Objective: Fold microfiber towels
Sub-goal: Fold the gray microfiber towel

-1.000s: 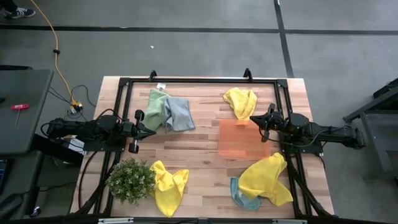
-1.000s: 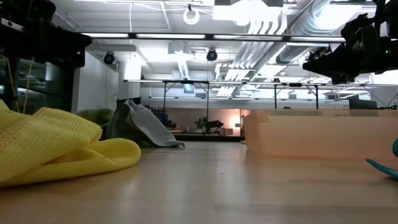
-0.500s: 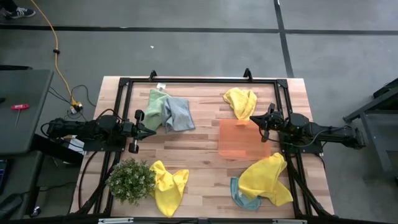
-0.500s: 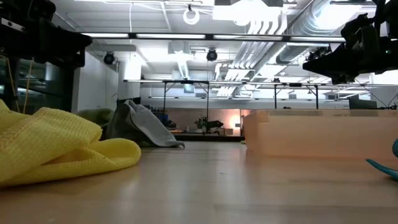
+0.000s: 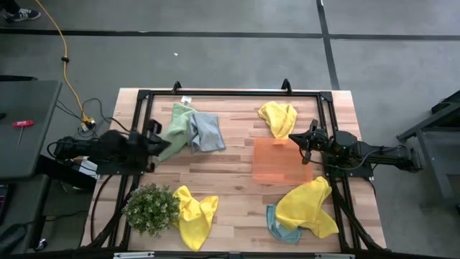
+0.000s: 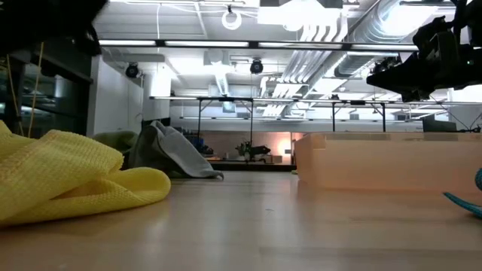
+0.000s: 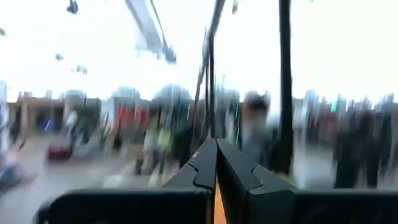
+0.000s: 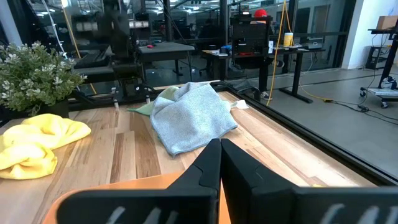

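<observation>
A pale green towel and a grey-blue towel lie crumpled together at the far left of the table. The grey-blue one also shows in the right wrist view. One yellow towel lies at the far right and another near the front, beside the plant. A third yellow towel lies on a teal one at the front right. My left gripper is shut and raised beside the green towel. My right gripper is shut over the orange bin's far right corner.
An orange bin stands right of centre. A potted plant stands at the front left. A black frame runs round the table's edges. Bare wood lies between the piles.
My left gripper has lifted and tipped upward, drawing back a little toward the table's left edge. In the low view its dark shape has risen almost out of the picture. The towels have not moved.
</observation>
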Robot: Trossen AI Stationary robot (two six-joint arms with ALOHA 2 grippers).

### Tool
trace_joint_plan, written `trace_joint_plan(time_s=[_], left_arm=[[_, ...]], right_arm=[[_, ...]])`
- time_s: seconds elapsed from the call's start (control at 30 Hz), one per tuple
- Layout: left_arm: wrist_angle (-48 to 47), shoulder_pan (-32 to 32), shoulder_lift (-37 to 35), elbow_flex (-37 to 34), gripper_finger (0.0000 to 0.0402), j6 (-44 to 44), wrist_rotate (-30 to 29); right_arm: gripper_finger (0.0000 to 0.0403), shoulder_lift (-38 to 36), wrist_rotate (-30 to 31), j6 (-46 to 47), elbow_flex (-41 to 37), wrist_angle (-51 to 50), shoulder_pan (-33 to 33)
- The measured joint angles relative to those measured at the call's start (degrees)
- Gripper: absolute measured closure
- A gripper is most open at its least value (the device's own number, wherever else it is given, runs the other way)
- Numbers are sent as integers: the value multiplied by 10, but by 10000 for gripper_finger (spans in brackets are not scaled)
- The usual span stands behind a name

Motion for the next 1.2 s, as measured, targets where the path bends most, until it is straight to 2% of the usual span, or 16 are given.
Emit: trace_joint_plan(time_s=[0.1, 0.17, 0.23, 0.33, 0.4, 0.6, 0.77, 0.9, 1.03, 1.2], left_arm=[[113, 0, 0, 0, 398, -57, -7], [172, 0, 0, 1, 398, -75, -47], [171, 0, 2, 11, 398, -110, -100], [72, 0, 36, 48, 385, -148, -119], [-2, 0, 86, 86, 369, -161, -119], [-186, 0, 297, 219, 291, -173, -102], [-393, 0, 476, 333, 221, -167, -66], [-525, -3, 589, 387, 183, -171, -49], [-568, -13, 669, 394, 171, -238, -58], [-576, -30, 741, 394, 174, -363, -143]], right_arm=[[402, 0, 0, 0, 0, 0, 0], [402, 0, 0, 0, 0, 0, 0], [402, 0, 0, 0, 0, 0, 0], [402, 0, 0, 0, 0, 0, 0], [402, 0, 0, 0, 0, 0, 0], [402, 0, 0, 0, 0, 0, 0], [402, 0, 0, 0, 0, 0, 0], [402, 0, 0, 0, 0, 0, 0], [402, 0, 0, 0, 0, 0, 0], [402, 0, 0, 0, 0, 0, 0]])
